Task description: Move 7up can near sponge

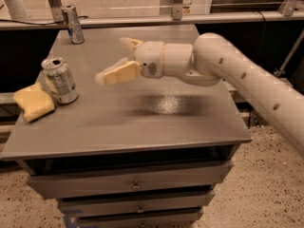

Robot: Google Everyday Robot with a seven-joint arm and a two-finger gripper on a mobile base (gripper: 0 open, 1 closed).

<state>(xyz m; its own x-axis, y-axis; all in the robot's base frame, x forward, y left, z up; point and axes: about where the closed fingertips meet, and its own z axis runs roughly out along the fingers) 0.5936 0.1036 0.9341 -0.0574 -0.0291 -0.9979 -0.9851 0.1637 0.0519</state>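
The 7up can (60, 80) stands upright on the grey table (156, 122) near its left edge. It is silver-white with an opened top. The pale-yellow sponge (33, 101) lies just left of the can, touching it or nearly so. My gripper (110, 59) hovers above the table to the right of the can, about a can's width away. Its yellowish fingers (116, 73) are spread apart and hold nothing.
A slimmer silver-blue can (72, 17) stands at the table's back left corner. Metal rails and posts (176, 1) run behind the table. Drawers (135, 184) sit under the tabletop. My arm (247, 77) reaches in from the right.
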